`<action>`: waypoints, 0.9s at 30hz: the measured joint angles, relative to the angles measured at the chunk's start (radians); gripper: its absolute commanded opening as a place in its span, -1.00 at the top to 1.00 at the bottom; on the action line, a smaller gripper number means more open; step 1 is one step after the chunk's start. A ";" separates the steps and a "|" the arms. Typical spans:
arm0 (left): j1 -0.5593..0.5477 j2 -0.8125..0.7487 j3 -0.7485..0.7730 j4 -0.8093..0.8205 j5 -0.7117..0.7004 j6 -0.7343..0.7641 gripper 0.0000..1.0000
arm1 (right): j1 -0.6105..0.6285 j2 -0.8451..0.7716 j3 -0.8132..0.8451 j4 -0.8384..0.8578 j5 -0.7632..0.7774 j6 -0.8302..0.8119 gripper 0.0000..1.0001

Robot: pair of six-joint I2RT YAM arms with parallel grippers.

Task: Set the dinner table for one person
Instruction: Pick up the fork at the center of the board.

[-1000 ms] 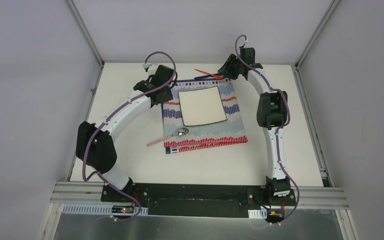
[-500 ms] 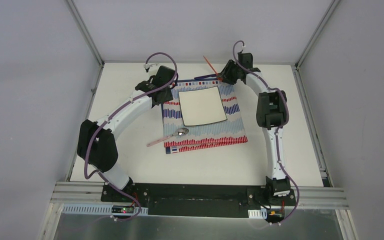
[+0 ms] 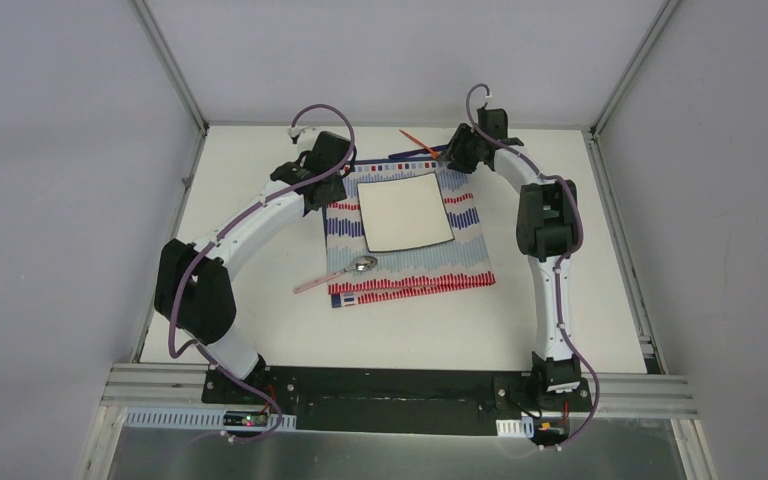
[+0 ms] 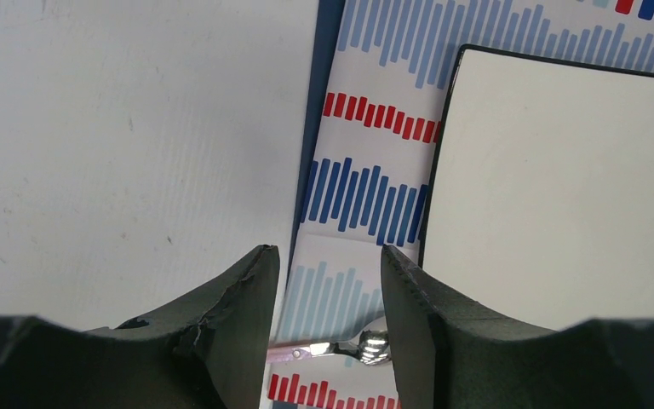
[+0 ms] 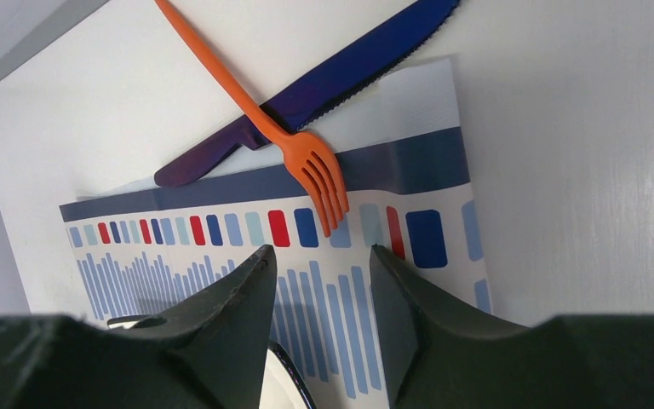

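Having tipped up a moment ago, the orange fork [image 5: 247,96] now lies across the blue knife [image 5: 366,61] — right hand [image 5: 319,256] parted, empty, pickup likely missed; left hand [image 4: 325,256] parted above the placemat [image 3: 460,265] on the white counter [image 3: 410,330].

Bright even overhead light, soft faint shadows, sharp top view, near fingers [image 4: 230,341] dark and slightly blurred

A cloth [image 3: 460,265] lies mid-table [image 3: 260,325]. A plate [image 3: 405,212] sits on its far half. A spoon [image 3: 338,273] crosses its near-left edge. At its far edge, a fork [image 5: 264,119] lies across a knife [image 5: 341,72].
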 measured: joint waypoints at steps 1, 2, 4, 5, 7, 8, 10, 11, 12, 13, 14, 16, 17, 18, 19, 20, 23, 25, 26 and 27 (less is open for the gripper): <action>0.000 0.000 -0.002 0.002 0.000 0.001 0.03 | 0.000 0.000 0.000 0.000 0.000 0.000 0.07; 0.000 0.000 -0.005 0.005 0.000 0.003 0.03 | 0.000 0.000 0.000 0.002 0.000 0.001 0.08; 0.000 0.000 -0.013 0.007 0.000 0.008 0.03 | 0.000 0.000 0.000 0.006 0.000 0.004 0.15; 0.000 0.000 -0.016 0.006 -0.001 0.010 0.03 | 0.001 0.001 0.001 0.007 0.000 0.006 0.19; 0.000 0.001 -0.018 0.007 -0.001 0.014 0.03 | 0.002 0.003 0.002 0.010 -0.001 0.008 0.28; 0.000 0.001 -0.018 0.007 -0.001 0.014 0.03 | 0.002 0.008 0.003 0.013 -0.001 0.010 0.35; 0.000 0.001 -0.018 0.008 -0.001 0.015 0.03 | 0.003 0.020 0.007 0.023 -0.002 0.014 0.41; 0.000 0.001 -0.019 0.008 -0.001 0.015 0.03 | 0.003 0.024 0.008 0.028 -0.005 0.018 0.44; 0.000 0.001 -0.021 0.008 -0.001 0.016 0.03 | 0.002 0.027 0.009 0.034 -0.004 0.019 0.48; 0.000 0.001 -0.023 0.008 -0.002 0.016 0.03 | 0.002 0.029 0.009 0.041 -0.005 0.023 0.52; 0.000 0.001 -0.025 0.009 -0.002 0.016 0.03 | 0.002 0.031 0.009 0.043 -0.005 0.024 0.55; 0.000 0.001 -0.031 0.010 -0.002 0.017 0.03 | 0.004 0.035 0.011 0.051 -0.005 0.030 0.61; 0.000 0.001 -0.032 0.009 -0.002 0.017 0.03 | 0.005 0.040 0.014 0.055 -0.006 0.032 0.64; 0.000 0.001 -0.034 0.009 -0.003 0.018 0.03 | 0.005 0.043 0.016 0.060 -0.006 0.035 0.68; 0.000 0.001 -0.035 0.010 -0.003 0.018 0.03 | 0.005 0.045 0.019 0.060 -0.006 0.037 0.74; 0.000 0.001 -0.036 0.011 -0.004 0.018 0.03 | 0.005 0.046 0.019 0.063 -0.006 0.038 0.79; 0.000 0.001 -0.043 0.014 -0.004 0.018 0.03 | 0.008 0.050 0.019 0.067 -0.005 0.042 0.98; 0.000 0.001 -0.047 0.014 -0.004 0.018 0.04 | 0.010 0.052 0.019 0.071 -0.006 0.047 1.00; 0.000 0.001 -0.048 0.014 -0.004 0.018 0.04 | 0.011 0.052 0.019 0.072 -0.007 0.046 1.00; 0.000 0.001 -0.049 0.014 -0.004 0.018 0.04 | 0.012 0.052 0.019 0.075 -0.006 0.046 1.00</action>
